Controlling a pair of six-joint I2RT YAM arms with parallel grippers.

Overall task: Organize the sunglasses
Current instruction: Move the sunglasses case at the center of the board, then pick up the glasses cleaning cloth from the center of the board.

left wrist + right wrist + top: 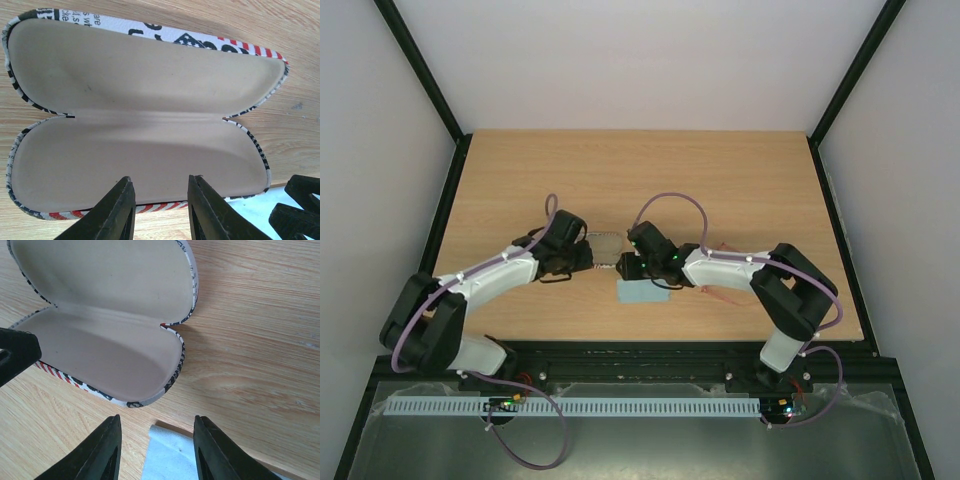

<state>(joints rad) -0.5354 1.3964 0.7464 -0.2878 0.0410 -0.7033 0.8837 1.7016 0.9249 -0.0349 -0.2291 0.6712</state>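
Observation:
The open flag-patterned case [605, 244] lies mid-table, its beige lining up and empty; it fills the left wrist view [140, 125] and shows in the right wrist view [110, 315]. My left gripper [582, 258] [161, 182] is open, its fingertips over the case's near rim. My right gripper [625, 265] [156, 419] is open and empty just right of the case, above the light blue cloth [643, 293] [170, 455]. The red-orange sunglasses [728, 295] lie to the right, mostly hidden under my right arm.
The cloth also shows in the left wrist view [260, 210], next to my right gripper's fingers [300, 205]. A left finger [17, 352] shows at the left edge of the right wrist view. Black frame posts and white walls border the wooden table [640, 170].

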